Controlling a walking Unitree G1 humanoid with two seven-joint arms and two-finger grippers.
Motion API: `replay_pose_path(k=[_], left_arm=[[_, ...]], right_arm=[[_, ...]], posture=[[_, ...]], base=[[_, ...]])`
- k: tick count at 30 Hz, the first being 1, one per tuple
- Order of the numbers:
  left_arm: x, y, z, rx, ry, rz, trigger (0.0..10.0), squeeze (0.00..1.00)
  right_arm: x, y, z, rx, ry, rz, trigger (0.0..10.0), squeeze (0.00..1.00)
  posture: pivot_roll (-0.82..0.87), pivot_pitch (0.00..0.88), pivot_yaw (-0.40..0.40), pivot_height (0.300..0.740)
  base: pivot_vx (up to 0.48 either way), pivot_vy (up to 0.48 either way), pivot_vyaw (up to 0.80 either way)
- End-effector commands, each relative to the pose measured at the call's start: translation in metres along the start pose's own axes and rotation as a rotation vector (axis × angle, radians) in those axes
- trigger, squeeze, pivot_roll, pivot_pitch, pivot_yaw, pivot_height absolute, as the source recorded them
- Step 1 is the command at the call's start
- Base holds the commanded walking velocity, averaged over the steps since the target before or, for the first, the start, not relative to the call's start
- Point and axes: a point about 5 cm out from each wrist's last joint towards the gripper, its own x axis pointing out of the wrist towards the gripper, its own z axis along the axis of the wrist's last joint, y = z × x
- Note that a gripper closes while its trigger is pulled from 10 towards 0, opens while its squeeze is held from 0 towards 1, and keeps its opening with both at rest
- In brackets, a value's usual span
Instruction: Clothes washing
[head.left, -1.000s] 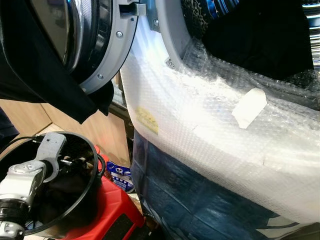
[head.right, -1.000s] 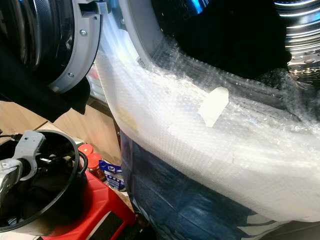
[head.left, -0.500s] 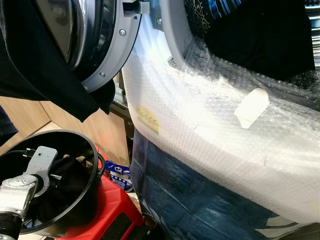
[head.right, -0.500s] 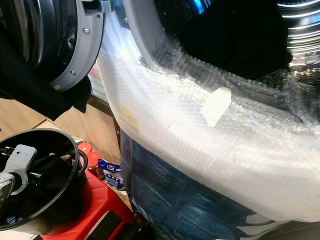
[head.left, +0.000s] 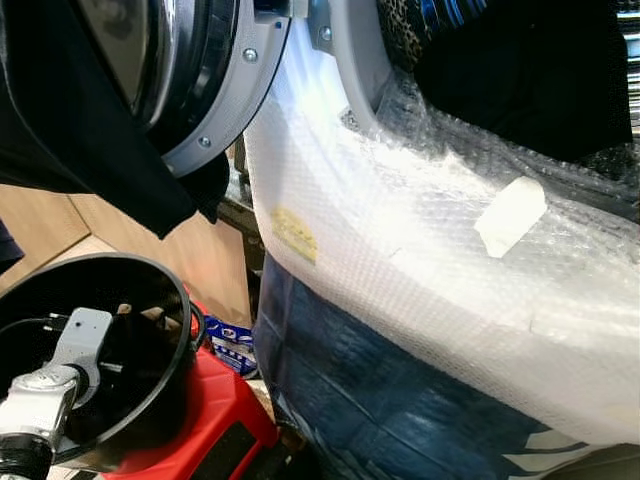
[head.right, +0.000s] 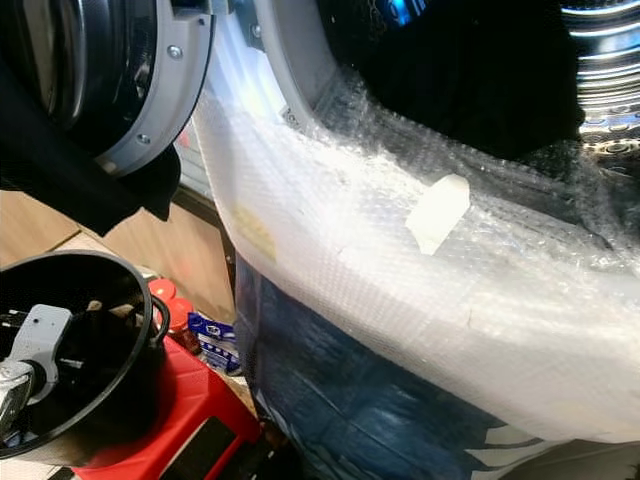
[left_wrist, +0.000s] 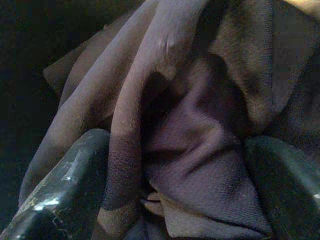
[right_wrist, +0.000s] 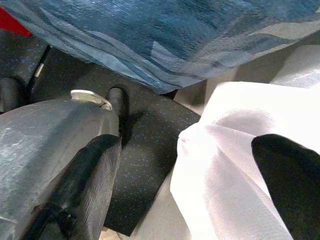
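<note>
1. Our left gripper (left_wrist: 175, 165) is down inside the black bucket (head.left: 150, 400). Its two fingers (left_wrist: 65, 185) are set wide, with dark cloth (left_wrist: 190, 125) bunched up between them. The fingers are not pinched tight on it yet.

2. Our right gripper (right_wrist: 185, 190) hangs low by the floor (right_wrist: 145, 165). Its fingers are spread apart and hold nothing. A white sheet (right_wrist: 235, 150) and a blue cover (right_wrist: 165, 40) are near it.

3. The bucket sits on a red stool (head.left: 215, 420), just beside the washer (head.left: 400, 230). The washer front is wrapped in bubble wrap, with a bit of tape (head.left: 510, 215) stuck on it.

4. The washer door (head.left: 215, 90) is swung open above the bucket. A dark shirt (head.left: 90, 140) hangs over the door. More dark clothes (head.left: 530, 70) are already in the drum.

5. We think the job now is to grab the cloth in the bucket and lift it into the drum.

6. To do it well, we should push the fingers down around a thick fold, then squeeze until it is snug. A thin edge could slip out.

7. We should lift straight up so the cloth clears the bucket rim. If it snags, the bucket might tip off the stool.

8. Then we should swing the cloth over the bubble wrap and well into the drum before letting go, so no part hangs out of the opening.
</note>
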Motion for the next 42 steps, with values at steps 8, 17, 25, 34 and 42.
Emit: replay_pose_path(k=[8,17,25,34,42], left_arm=[[0.002,-0.010,-0.017,0.000,0.044,-0.029,0.0,0.00],[0.003,-0.012,-0.009,0.007,0.020,-0.046,0.0,0.00],[0.004,-0.016,-0.005,0.017,0.004,-0.064,0.0,0.00],[0.004,-0.016,-0.003,0.025,-0.006,-0.069,0.0,0.00],[0.005,-0.027,0.001,0.063,-0.024,-0.117,0.0,0.00]], right_arm=[[-0.001,-0.004,-0.007,-0.012,0.025,-0.007,10.0,0.00],[-0.001,-0.003,-0.008,-0.009,0.028,-0.005,10.0,0.00],[-0.001,0.001,-0.006,-0.007,0.025,0.003,10.0,0.00],[0.000,0.005,-0.007,-0.006,0.031,0.013,10.0,0.00],[0.000,0.006,-0.006,-0.033,0.034,0.024,10.0,0.00]], posture=[[-0.02,0.205,-0.116,0.740],[-0.02,0.202,-0.113,0.740],[-0.02,0.194,-0.107,0.740],[-0.02,0.197,-0.106,0.740],[-0.01,0.191,-0.111,0.740]], base=[[0.000,0.000,0.00],[0.000,0.000,0.00],[0.000,0.000,0.00],[0.000,0.000,0.00],[0.000,0.000,0.00]])
